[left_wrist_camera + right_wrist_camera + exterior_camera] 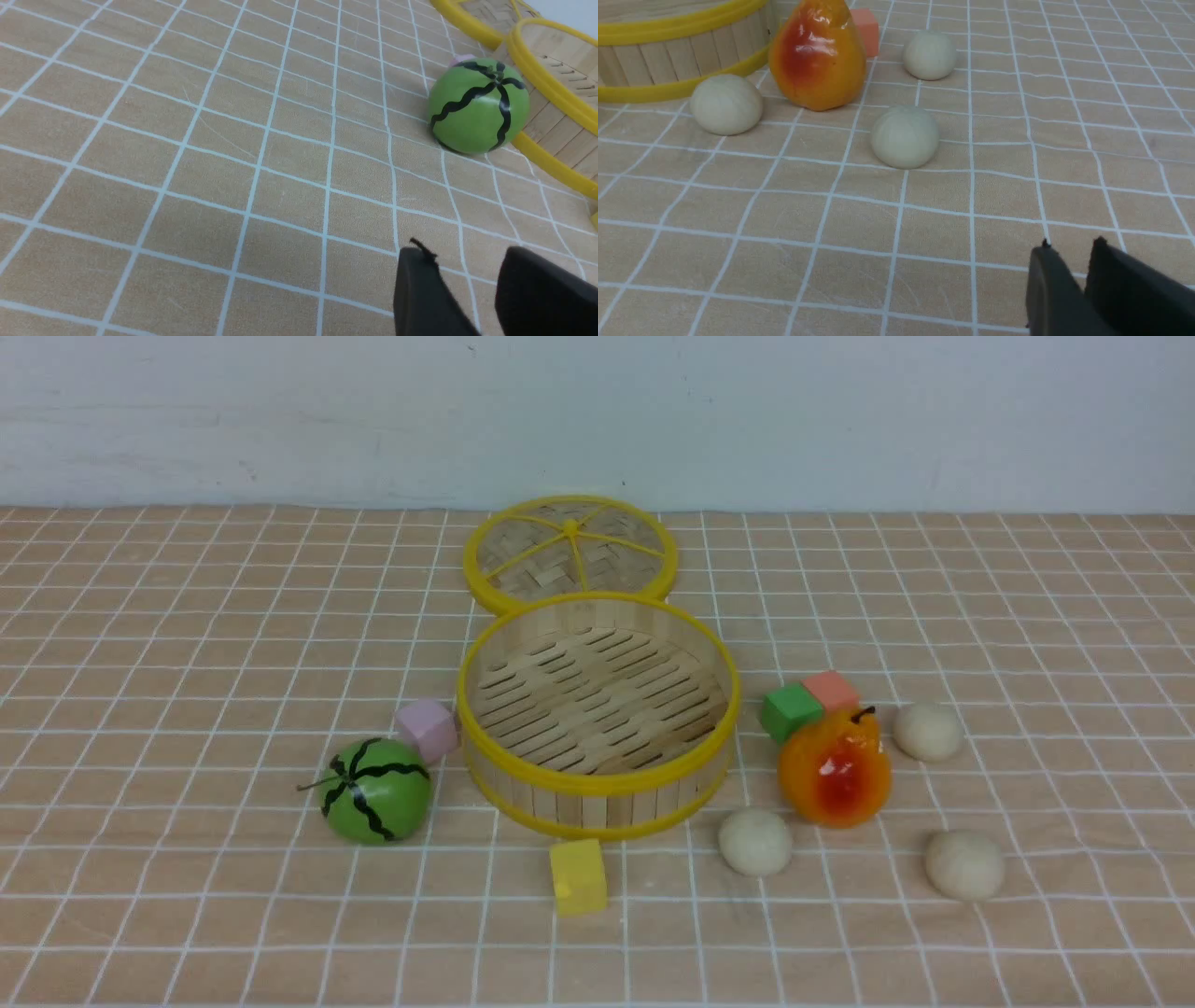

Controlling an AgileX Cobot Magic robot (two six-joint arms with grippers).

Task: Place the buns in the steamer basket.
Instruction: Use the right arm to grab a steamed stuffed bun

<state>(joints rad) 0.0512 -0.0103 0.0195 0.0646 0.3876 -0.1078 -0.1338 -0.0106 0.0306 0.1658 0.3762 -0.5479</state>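
Note:
The steamer basket (pixel 597 787) stands empty at the table's middle; it also shows in the right wrist view (pixel 677 51) and the left wrist view (pixel 537 70). Three off-white buns lie on the cloth to its right: one near the basket's front (pixel 755 841) (pixel 726 104), one nearest the front edge (pixel 965 865) (pixel 905 136), one further back (pixel 929 731) (pixel 930 54). Neither gripper shows in the front view. My left gripper (pixel 460 254) is open and empty over bare cloth, short of the watermelon. My right gripper (pixel 1071 245) is part open and empty, short of the buns.
A toy watermelon (pixel 376 791) (pixel 479 106) and a pink block (pixel 427 729) sit left of the basket. An orange-red fruit (pixel 834 770) (pixel 817 56) stands among the buns, with green (pixel 791 710) and salmon (pixel 830 690) blocks behind. A yellow block (pixel 578 876) lies in front; the lid (pixel 569 553) behind.

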